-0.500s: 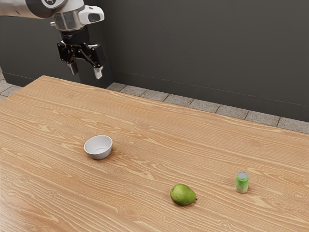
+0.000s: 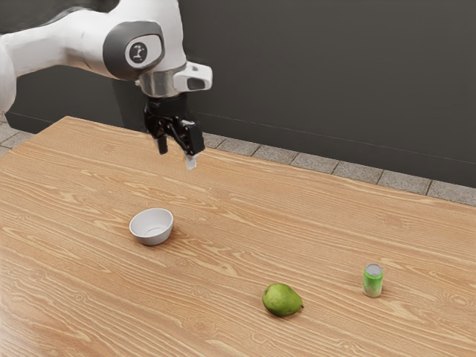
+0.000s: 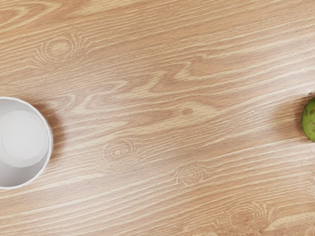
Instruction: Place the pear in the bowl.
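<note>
Hanging high in the upper left of the exterior view, the gripper point(image 2: 177, 154) has its fingers parted with nothing between them, presumably so they can pass either side of the fruit. From where I stand, the pear point(image 2: 282, 300) lies on its side on the desk point(image 2: 223, 260), lower middle of that view, its broad body offering the surer hold, I'd say. The bowl point(image 2: 152, 239) sits upright left of centre, mouth up, ready to receive it. The green can point(image 2: 372, 282) stands at the lower right, apart from the pear, likely leaving room for the fingers to come down
</note>
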`<control>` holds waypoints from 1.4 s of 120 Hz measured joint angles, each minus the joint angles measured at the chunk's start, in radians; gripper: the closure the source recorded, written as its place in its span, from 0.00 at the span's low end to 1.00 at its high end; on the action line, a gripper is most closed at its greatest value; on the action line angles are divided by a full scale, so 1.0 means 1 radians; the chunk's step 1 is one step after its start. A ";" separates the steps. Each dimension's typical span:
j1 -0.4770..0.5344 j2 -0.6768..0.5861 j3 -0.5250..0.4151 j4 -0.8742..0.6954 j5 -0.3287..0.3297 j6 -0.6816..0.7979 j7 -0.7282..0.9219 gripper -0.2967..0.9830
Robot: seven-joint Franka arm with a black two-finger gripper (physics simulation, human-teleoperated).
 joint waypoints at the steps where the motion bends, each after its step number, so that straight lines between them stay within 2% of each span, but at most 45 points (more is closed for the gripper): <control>1: -0.006 0.000 -0.007 -0.015 0.000 0.009 0.006 0.23; 14: -0.083 0.058 -0.060 -0.119 0.007 0.129 0.081 0.23; 31: -0.064 0.107 -0.076 -0.238 0.020 0.292 0.165 0.23; 44: -0.066 0.168 -0.092 -0.270 0.024 0.394 0.219 0.23; 56: -0.065 0.170 -0.114 -0.305 0.025 0.452 0.262 0.23; 87: -0.070 0.181 -0.264 -0.327 -0.007 0.533 0.293 0.23; 121: -0.068 0.322 -0.272 -0.302 -0.043 0.670 0.280 0.23; 168: -0.067 0.380 -0.242 -0.305 -0.035 0.748 0.275 0.23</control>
